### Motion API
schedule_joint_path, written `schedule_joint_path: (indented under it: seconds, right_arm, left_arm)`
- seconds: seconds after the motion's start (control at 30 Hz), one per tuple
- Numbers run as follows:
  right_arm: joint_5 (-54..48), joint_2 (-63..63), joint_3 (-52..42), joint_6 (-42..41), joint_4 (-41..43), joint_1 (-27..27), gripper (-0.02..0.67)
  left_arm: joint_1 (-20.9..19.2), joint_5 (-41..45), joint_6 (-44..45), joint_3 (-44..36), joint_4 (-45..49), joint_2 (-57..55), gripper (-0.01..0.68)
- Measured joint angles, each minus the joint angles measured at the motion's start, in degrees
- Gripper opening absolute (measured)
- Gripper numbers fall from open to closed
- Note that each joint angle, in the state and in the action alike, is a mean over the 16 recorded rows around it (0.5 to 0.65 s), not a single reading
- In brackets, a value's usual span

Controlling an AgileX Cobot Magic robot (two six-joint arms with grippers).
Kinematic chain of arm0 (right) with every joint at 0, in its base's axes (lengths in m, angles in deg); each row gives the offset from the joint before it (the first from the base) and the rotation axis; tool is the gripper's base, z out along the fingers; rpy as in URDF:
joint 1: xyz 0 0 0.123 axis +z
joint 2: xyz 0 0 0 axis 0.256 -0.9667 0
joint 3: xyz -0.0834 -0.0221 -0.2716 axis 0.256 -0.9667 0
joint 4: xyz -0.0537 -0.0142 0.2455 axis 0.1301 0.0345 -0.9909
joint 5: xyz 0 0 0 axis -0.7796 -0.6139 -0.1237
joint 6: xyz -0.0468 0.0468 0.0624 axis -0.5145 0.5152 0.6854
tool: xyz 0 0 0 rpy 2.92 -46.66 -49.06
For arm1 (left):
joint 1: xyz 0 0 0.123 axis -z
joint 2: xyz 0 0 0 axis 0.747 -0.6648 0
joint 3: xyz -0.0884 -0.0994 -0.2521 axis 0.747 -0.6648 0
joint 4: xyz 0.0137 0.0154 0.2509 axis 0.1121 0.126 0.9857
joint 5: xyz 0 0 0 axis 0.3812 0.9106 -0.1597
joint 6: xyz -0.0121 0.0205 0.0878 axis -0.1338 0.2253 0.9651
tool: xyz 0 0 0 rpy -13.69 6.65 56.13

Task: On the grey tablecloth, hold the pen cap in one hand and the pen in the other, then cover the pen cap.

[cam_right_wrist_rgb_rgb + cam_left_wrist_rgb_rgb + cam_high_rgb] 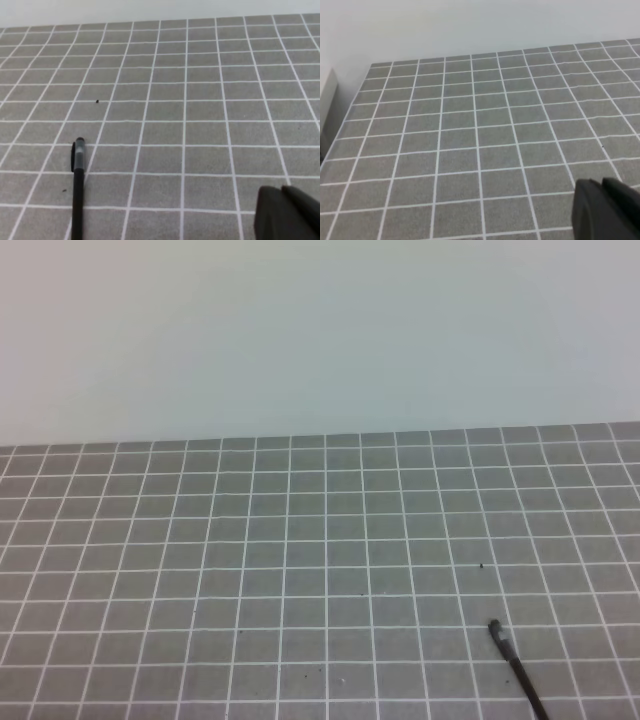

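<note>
The grey tablecloth (300, 560) fills the lower part of the exterior view. The pen (517, 668) lies on it at the bottom right, running off the bottom edge. In the right wrist view the pen (77, 195) lies at the lower left. Its far end is a thicker dark piece (79, 155) that looks like the pen cap seated on it. No separate cap shows. Only a dark corner of my left gripper (607, 210) and of my right gripper (287, 212) shows, each above bare cloth and holding nothing that I can see. The pen lies well left of the right gripper.
A pale wall (320, 330) stands behind the cloth's far edge. The cloth's left edge and a pale object (327, 100) beside it show in the left wrist view. A few dark specks (482, 565) dot the cloth.
</note>
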Motion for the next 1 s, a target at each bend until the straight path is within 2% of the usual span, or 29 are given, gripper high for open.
schedule_joint_path:
  seconds: [1.0]
  right_arm:
    - [-0.03,0.06,-0.14,0.03,-0.03,0.00,0.007]
  left_arm:
    - [0.02,0.00,0.00,0.00,0.00,0.21,0.000]
